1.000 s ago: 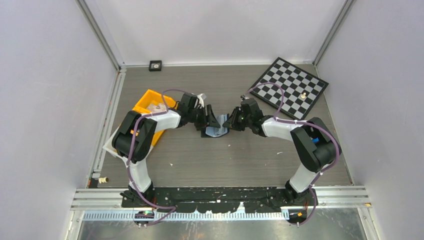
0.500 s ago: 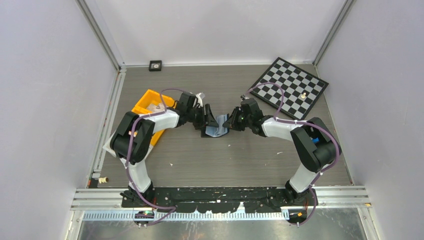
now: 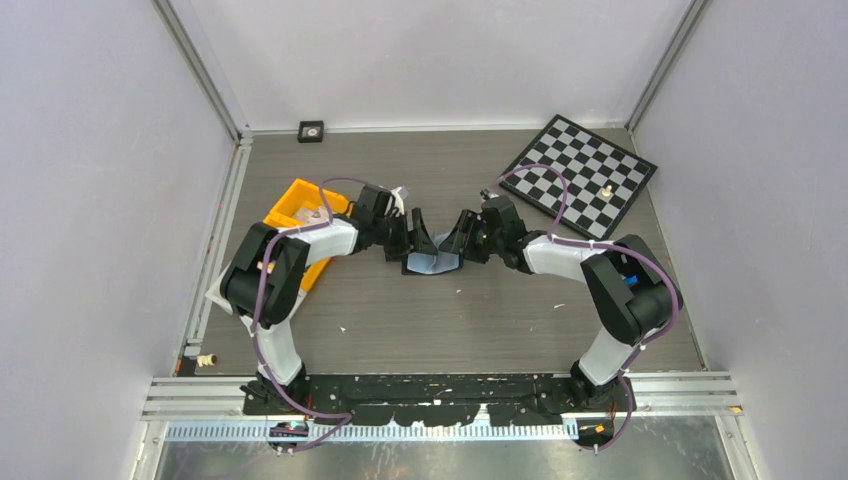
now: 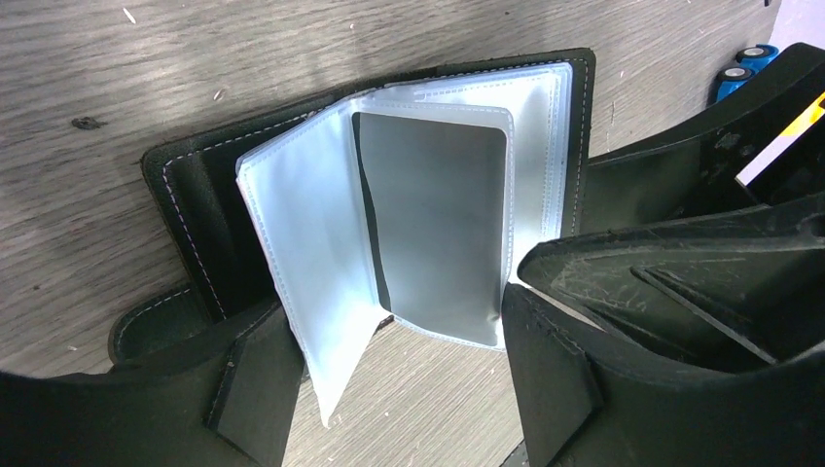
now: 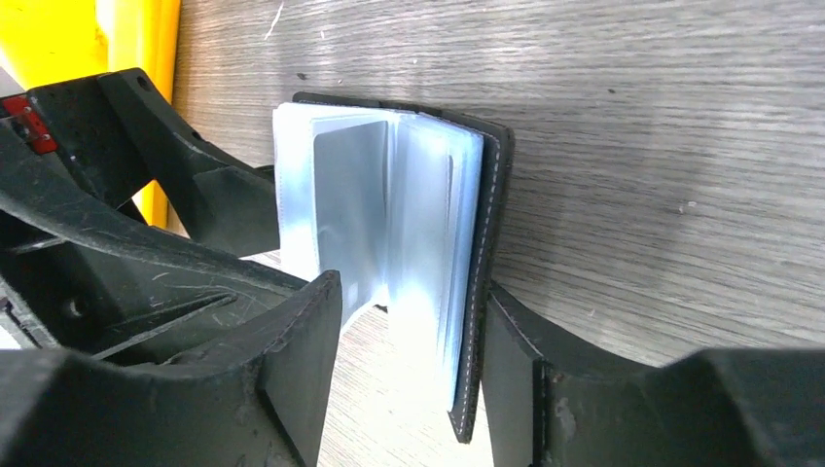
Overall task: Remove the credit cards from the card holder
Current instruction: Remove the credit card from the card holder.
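The black card holder (image 3: pixel 432 263) lies open on the table between my two grippers. In the left wrist view its black cover (image 4: pixel 185 195) frames clear plastic sleeves (image 4: pixel 302 243), and one grey clear window shows in a sleeve. It also shows in the right wrist view (image 5: pixel 352 195). No orange-tan card shows. My left gripper (image 4: pixel 394 341) is open, its fingers either side of the sleeves' near edge. My right gripper (image 5: pixel 413 321) is open and straddles the sleeves and right cover (image 5: pixel 486 243), which rests against one finger.
An orange bin (image 3: pixel 290 215) stands just left of the left gripper, on a white sheet (image 3: pixel 222 290). A chessboard (image 3: pixel 585 175) with one small piece (image 3: pixel 606 188) lies at the back right. A small black square (image 3: pixel 311 130) sits by the back wall.
My right gripper has shifted slightly left, closer over the card holder. The left gripper has hardly moved.
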Robot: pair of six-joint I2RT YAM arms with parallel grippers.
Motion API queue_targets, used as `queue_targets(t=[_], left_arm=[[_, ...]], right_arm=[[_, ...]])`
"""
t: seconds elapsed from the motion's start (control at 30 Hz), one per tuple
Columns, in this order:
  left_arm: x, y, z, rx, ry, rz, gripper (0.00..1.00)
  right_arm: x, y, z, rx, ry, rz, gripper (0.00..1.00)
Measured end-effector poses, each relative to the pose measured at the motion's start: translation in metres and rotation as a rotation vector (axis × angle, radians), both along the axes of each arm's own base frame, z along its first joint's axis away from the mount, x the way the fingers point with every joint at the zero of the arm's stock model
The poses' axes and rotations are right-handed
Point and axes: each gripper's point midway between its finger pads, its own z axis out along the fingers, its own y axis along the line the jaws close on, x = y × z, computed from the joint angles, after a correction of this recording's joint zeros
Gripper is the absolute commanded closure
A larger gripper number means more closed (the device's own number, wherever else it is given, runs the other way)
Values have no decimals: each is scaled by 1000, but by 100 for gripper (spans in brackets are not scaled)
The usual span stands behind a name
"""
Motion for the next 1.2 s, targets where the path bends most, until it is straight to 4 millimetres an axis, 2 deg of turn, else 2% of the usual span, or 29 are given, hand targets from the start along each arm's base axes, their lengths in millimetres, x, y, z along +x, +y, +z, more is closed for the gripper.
queue_targets(t=[0.27, 0.47, 0.63, 0.73, 0.87, 0.97, 1.1, 1.2], left_arm=[[-2, -2, 0, -27, 18, -18, 27], [-1, -3, 1, -51, 31, -26, 26], [-1, -6, 2, -76, 21, -33, 26], [-2, -7, 3, -90, 22, -39, 25], [-5, -12, 4, -113, 26, -58, 25], [-5, -13, 4, -124, 26, -65, 23], [-5, -14, 4, -127, 26, -65, 23], [-5, -13, 4, -122, 24, -57, 23]], right_arm=[[3, 7, 9, 49, -15, 1, 38], [6, 9, 15, 101, -14, -11, 28], [9, 10, 18, 132, -13, -16, 27], [11, 11, 14, 137, 2, -22, 28], [13, 14, -4, 127, 50, -20, 44], [11, 15, -14, 117, 86, -12, 62], [7, 16, -15, 118, 100, 1, 84], [6, 16, -15, 122, 101, 6, 91]])
